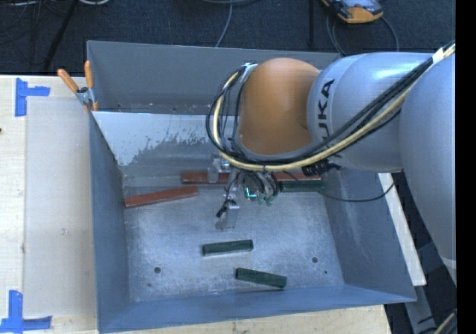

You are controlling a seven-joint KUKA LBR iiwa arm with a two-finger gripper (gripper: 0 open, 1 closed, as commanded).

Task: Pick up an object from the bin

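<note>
The bin holds five bars, two brown and three green. The left brown bar lies toward the back of the floor. The back brown bar runs under the wrist. The middle green bar and front green bar lie toward the near wall, and the right green bar is half hidden by the arm.

The gripper hangs over bare floor, between the back brown bar and the middle green bar, touching neither. I cannot tell whether it is spread or closed. The arm reaches in from the right, wrist bent down.
</note>
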